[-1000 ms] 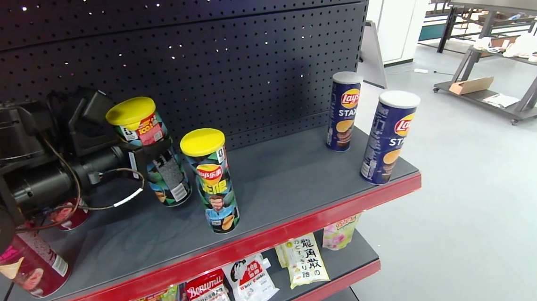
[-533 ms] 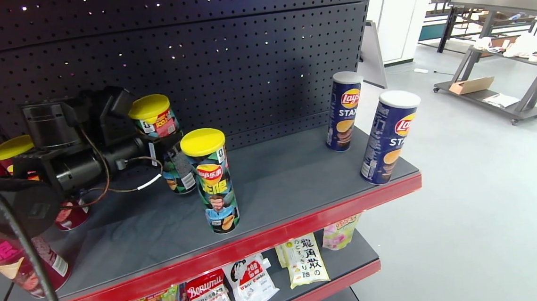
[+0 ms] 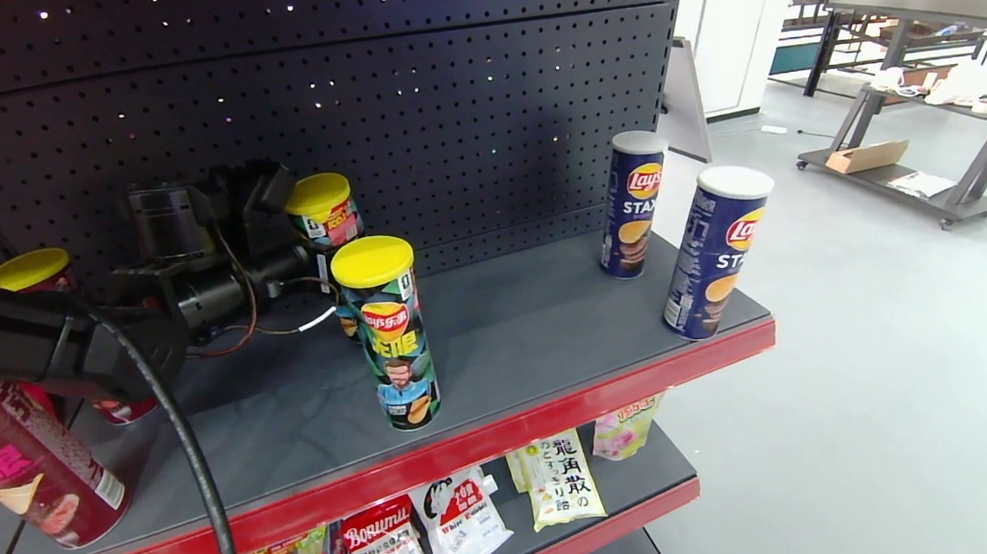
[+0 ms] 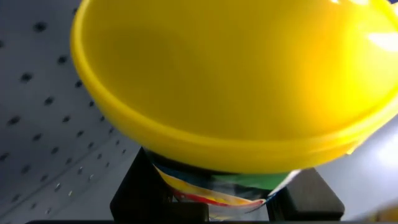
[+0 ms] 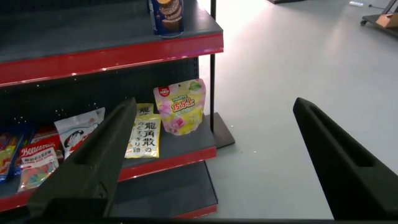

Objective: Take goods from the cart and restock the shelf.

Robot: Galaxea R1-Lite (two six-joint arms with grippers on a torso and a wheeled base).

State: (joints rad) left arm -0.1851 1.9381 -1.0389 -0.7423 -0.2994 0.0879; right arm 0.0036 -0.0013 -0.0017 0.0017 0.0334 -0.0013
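A green chip can with a yellow lid [image 3: 325, 209] is held upright near the pegboard at the back of the upper shelf [image 3: 532, 335]. My left gripper [image 3: 318, 259] is shut on its body. In the left wrist view the yellow lid [image 4: 236, 81] looms above the left gripper [image 4: 227, 193], and the black fingers [image 4: 152, 193] press the can's sides. A matching yellow-lidded can [image 3: 386, 332] stands just in front and hides the held can's lower part. My right gripper [image 5: 217, 155] hangs open and holds nothing, facing the lower shelf.
Two blue cans [image 3: 632, 205] [image 3: 716, 253] stand at the shelf's right end. A red can [image 3: 25, 470] sits front left, with another yellow-lidded can [image 3: 28, 270] behind the arm. Snack bags [image 3: 560, 477] [image 5: 180, 106] fill the lower shelf. Open floor lies to the right.
My left arm has carried the yellow-lidded can rightward and back toward the pegboard, so it now stands behind the front can. The other cans have not moved.
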